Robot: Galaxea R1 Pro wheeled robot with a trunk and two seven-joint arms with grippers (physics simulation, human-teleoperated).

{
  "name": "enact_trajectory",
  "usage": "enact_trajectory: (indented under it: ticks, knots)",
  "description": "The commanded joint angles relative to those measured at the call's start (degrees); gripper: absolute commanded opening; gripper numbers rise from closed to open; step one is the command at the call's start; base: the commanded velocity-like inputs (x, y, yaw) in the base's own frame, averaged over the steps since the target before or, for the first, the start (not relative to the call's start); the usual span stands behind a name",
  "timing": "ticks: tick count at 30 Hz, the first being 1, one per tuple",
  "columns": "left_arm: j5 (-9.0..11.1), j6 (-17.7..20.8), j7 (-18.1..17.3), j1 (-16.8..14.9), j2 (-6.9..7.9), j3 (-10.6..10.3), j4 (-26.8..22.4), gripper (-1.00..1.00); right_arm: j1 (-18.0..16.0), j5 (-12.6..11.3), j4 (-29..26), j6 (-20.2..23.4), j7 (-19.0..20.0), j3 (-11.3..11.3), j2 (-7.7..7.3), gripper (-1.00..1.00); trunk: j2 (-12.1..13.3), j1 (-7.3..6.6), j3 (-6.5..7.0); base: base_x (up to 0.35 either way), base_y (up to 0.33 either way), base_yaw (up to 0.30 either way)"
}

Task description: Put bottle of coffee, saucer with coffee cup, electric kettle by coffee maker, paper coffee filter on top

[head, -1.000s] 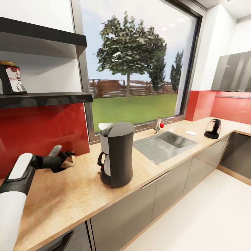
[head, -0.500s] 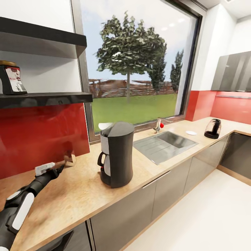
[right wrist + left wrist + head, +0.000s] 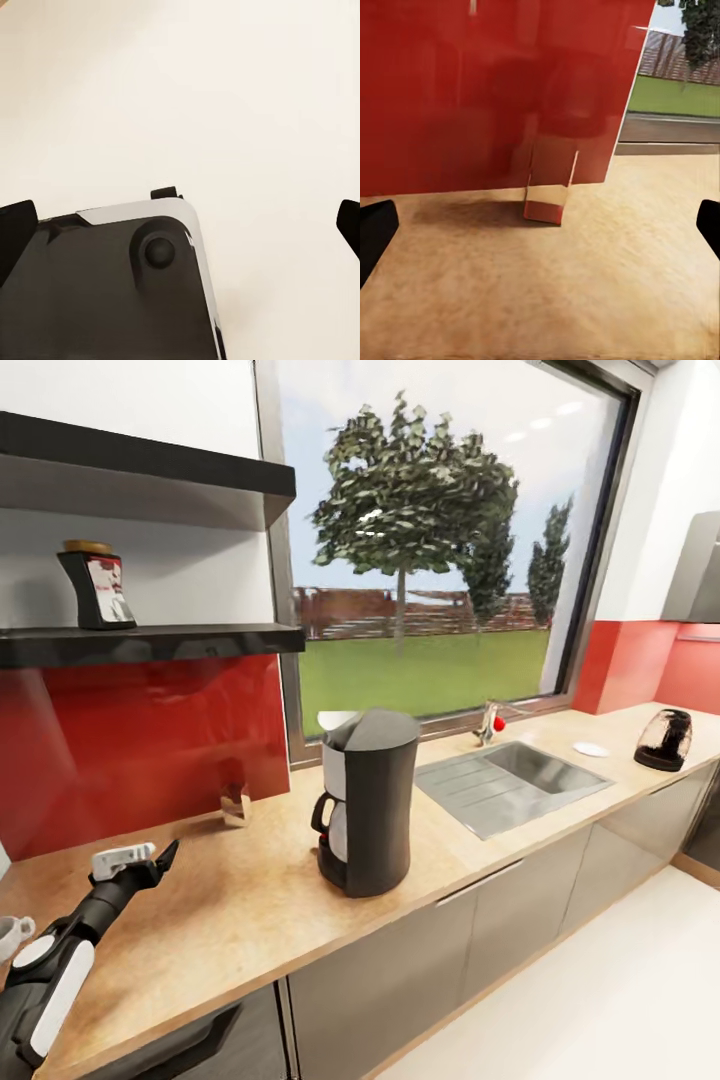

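The black coffee maker (image 3: 368,800) stands mid-way along the kitchen countertop (image 3: 250,900). A pale paper coffee filter (image 3: 335,718) peeks out behind its top, by the window sill. The bottle of coffee (image 3: 96,588) stands on the dark kitchen shelf (image 3: 180,642). At the far left edge sits the white coffee cup (image 3: 12,935). Past the sink, the saucer (image 3: 590,749) and the electric kettle (image 3: 665,740) rest on the counter. My left gripper (image 3: 158,855) (image 3: 540,232) hovers open and empty over the counter, left of the coffee maker. My right gripper (image 3: 180,225) is open above the pale floor.
A small glassy block (image 3: 235,805) (image 3: 547,196) stands against the red backsplash (image 3: 130,740). The steel sink (image 3: 515,780) with its tap (image 3: 488,722) is inset right of the coffee maker. Dark cabinet fronts (image 3: 430,960) run below. The robot's dark base (image 3: 97,292) lies under the right gripper.
The left arm has dropped from near the backsplash to low over the counter. Since then the camera has turned left, bringing the cup into view.
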Motion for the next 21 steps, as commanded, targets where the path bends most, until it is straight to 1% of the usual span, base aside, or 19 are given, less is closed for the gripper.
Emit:
enact_trajectory:
  ticks: [1,7,12,14,15,19,21]
  knots:
    - [0.53,0.16,-0.35,-0.02,-0.03,0.07,0.05,1.00,0.00,-0.60,0.05,-0.23,0.10,-0.01,0.00,1.00,-0.05,0.01,-0.02,-0.115,-0.084,0.277]
    - [0.49,-0.03,-0.45,0.02,-0.10,0.09,-0.17,1.00,0.00,-0.60,0.07,-0.21,0.10,0.02,0.00,1.00,-0.05,0.01,-0.02,-0.194,-0.142,0.278]
    - [0.51,-0.07,-0.51,0.02,-0.19,0.01,-0.32,1.00,0.00,-0.60,0.07,-0.20,0.10,0.03,0.00,1.00,-0.05,0.01,-0.02,-0.181,-0.198,0.279]
    - [0.10,-0.01,-0.29,0.02,-0.18,-1.16,-0.37,1.00,0.00,-0.60,0.07,-0.20,0.10,0.03,0.00,1.00,-0.05,0.01,-0.02,-0.048,-0.257,0.279]
    - [-1.09,-0.08,0.07,0.02,-0.21,-2.92,-0.42,1.00,0.00,-0.60,0.07,-0.20,0.10,0.03,0.00,1.00,-0.05,0.01,-0.02,0.079,-0.269,0.279]
    - [-1.80,-0.13,0.26,0.02,-0.30,-3.48,-0.39,1.00,0.00,-0.60,0.07,-0.20,0.10,0.03,0.01,1.00,-0.05,0.01,-0.02,0.153,-0.245,0.279]
    - [-1.87,-0.18,0.32,0.02,-0.28,-3.45,-0.35,1.00,0.00,-0.60,0.07,-0.20,0.08,0.03,0.02,1.00,-0.05,0.01,-0.02,0.087,-0.084,0.279]
